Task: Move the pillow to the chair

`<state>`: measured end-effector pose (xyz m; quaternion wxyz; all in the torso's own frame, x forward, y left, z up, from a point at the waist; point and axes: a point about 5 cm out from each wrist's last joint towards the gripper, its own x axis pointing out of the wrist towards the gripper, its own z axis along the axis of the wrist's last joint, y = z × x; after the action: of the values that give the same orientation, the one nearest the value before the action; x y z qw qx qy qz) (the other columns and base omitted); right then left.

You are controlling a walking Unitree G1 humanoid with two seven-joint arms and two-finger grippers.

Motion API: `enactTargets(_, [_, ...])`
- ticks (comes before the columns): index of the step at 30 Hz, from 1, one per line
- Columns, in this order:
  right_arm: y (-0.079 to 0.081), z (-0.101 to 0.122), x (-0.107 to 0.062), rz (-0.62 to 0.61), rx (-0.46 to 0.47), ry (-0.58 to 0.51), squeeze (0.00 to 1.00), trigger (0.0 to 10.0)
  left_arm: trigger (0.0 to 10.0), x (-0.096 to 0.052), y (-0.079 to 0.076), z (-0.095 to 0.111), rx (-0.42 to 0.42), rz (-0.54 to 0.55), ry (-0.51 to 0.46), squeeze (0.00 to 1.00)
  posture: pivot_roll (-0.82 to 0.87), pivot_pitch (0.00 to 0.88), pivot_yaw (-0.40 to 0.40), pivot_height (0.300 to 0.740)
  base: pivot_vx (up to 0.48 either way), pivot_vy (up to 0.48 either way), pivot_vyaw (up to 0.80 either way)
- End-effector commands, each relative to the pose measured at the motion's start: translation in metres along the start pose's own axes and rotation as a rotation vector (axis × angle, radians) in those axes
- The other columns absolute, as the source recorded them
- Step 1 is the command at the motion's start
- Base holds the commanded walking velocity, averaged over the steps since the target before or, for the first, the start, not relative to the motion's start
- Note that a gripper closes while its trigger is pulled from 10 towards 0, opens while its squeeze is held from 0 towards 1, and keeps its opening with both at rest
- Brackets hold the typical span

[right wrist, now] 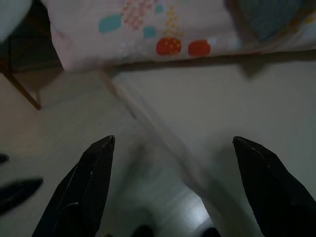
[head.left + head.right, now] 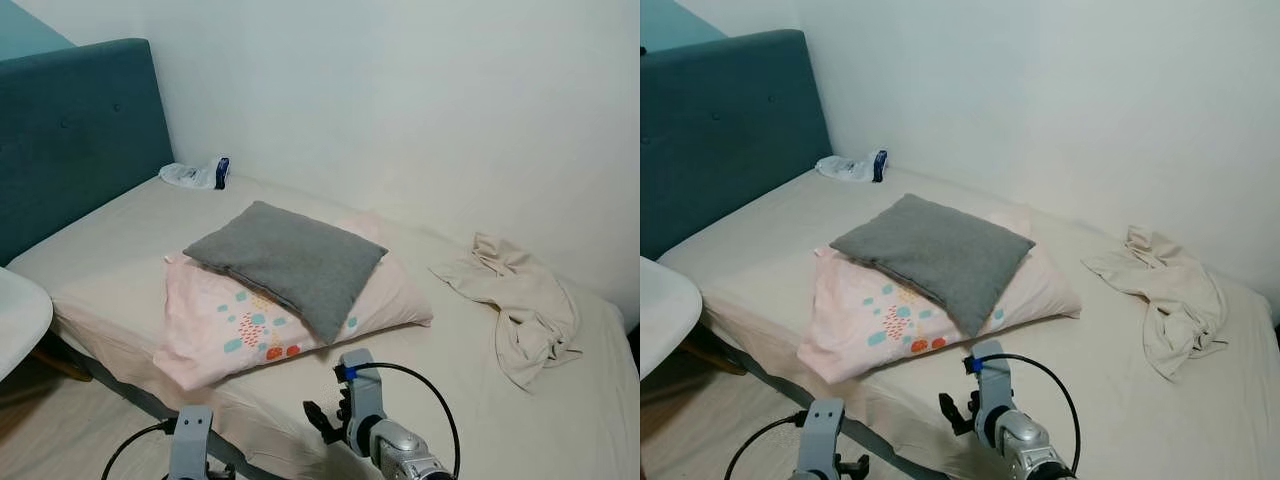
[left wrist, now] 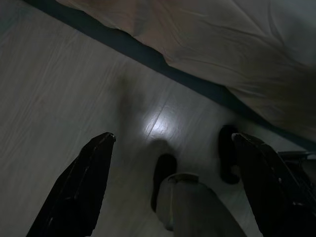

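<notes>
the right gripper (image 1: 173, 187) hangs just off the near edge of the bed (image 2: 130, 225), its two black fingers (image 1: 91, 182) spread wide and holding nothing; its wrist view looks along them at the mattress edge and the patterned end of the pink pillow (image 2: 250, 325). the left gripper (image 3: 173, 187) is lower, over the pale wooden floor (image 3: 59, 89) beside the bed frame, fingers likewise spread wide with nothing between them.

the grey pillow (image 2: 285, 260) lies flat on top of the pink pillow, in the middle of the bed. it sits turned like a diamond: one corner points toward the near edge of the bed and the grippers, the opposite corner toward the wall. its long axis runs on a diagonal from the headboard side down toward the near right. the pink pillow underneath is bigger, its long side running roughly across the bed, with blue, orange and red spots showing on the near face.

a teal padded headboard (image 2: 70, 130) stands at the left. at the far corner beside it lies a crumpled white packet with a dark blue end (image 2: 200, 173). a rumpled beige garment (image 2: 520, 300) lies on the sheet to the right, well apart from the pillows. the rounded white edge of a chair (image 2: 18, 315) shows at the far left, near the bed's corner. in the left wrist view two dark shoes or feet (image 3: 229, 158) rest on the floor.
</notes>
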<state>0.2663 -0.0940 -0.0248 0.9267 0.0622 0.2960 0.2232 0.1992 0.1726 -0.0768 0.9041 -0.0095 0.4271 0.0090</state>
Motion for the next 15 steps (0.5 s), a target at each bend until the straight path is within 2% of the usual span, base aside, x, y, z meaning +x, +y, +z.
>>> enactTargets(1, [-0.003, 0.009, 0.002, -0.012, 0.027, -0.018, 0.00, 10.0, 10.0, -0.001, -0.001, -0.006, 0.020, -0.009, 0.027, 0.00, 0.03, 0.000, -0.060, 0.740, 0.000, 0.000, 0.00])
enactTargets(7, [-0.009, 0.034, 0.006, -0.015, 0.091, -0.086, 0.00, 10.0, 10.0, -0.001, -0.002, -0.007, 0.033, -0.016, 0.027, 0.00, 0.03, 0.000, -0.059, 0.740, 0.000, 0.000, 0.00])
enactTargets(10, [-0.016, 0.057, 0.007, -0.017, 0.166, -0.164, 0.00, 10.0, 10.0, -0.001, -0.002, -0.006, 0.035, -0.018, 0.027, 0.00, 0.03, 0.000, -0.059, 0.720, 0.000, 0.000, 0.00])
enactTargets(15, [-0.021, 0.072, 0.006, -0.015, 0.223, -0.218, 0.00, 10.0, 10.0, -0.001, -0.003, -0.006, 0.040, -0.023, 0.026, 0.00, 0.03, 0.000, -0.057, 0.700, 0.000, 0.000, 0.00])
